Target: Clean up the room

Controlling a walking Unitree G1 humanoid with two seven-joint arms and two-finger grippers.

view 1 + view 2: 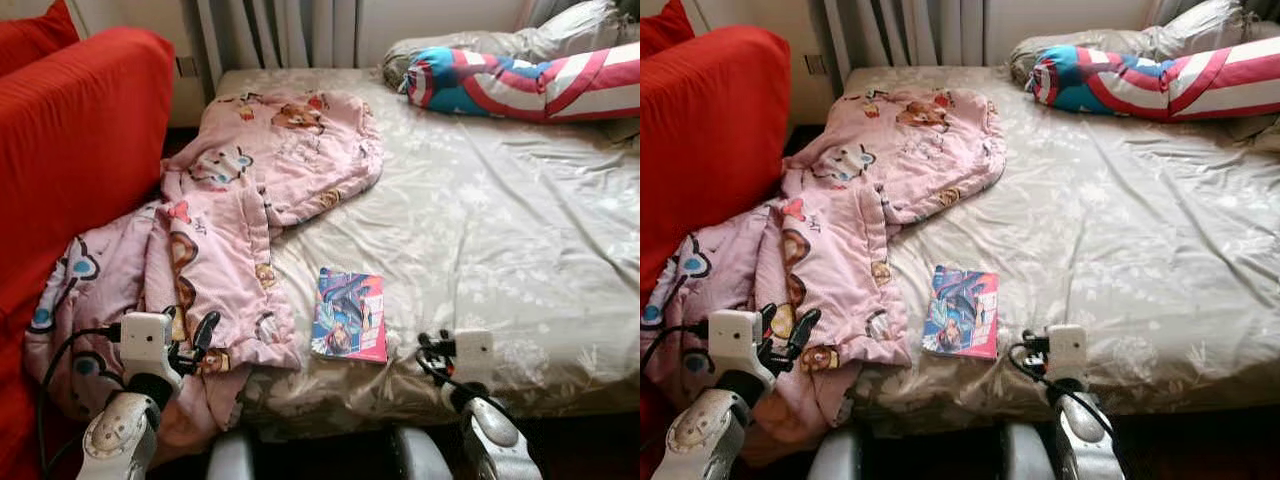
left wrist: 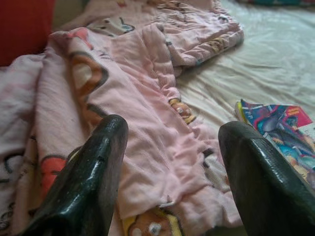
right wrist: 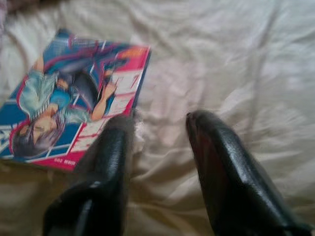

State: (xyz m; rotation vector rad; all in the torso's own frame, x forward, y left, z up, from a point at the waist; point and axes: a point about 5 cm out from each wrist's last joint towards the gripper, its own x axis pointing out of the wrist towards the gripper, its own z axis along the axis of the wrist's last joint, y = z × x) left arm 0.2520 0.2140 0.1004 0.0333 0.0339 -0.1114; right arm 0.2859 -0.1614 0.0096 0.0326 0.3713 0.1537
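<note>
Bedroom: wide bed with beige floral sheet (image 1: 500, 230), red sofa (image 1: 70, 160) at its left edge. Rumpled pink cartoon-print quilt (image 1: 250, 200) spills off the bed's left side, likely thrown back, unfolded. Glossy anime-cover magazine (image 1: 349, 315) lies flat near the front edge; cover text unreadable. Left end effector (image 1: 192, 348), fingers apart, hovers at quilt's hem. Right end effector (image 3: 157, 132), fingers apart, moves just beside the magazine.

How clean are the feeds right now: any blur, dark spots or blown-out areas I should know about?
Head views: sharp and evenly daylit, the bed sheet brightest toward its far side. Left wrist view: pink blanket readable, the open left claw soft in the foreground, sheet washed out behind. Right wrist view: motion-blurred; the magazine cover is smeared, and one finger of the open right claw is streaked.
</note>
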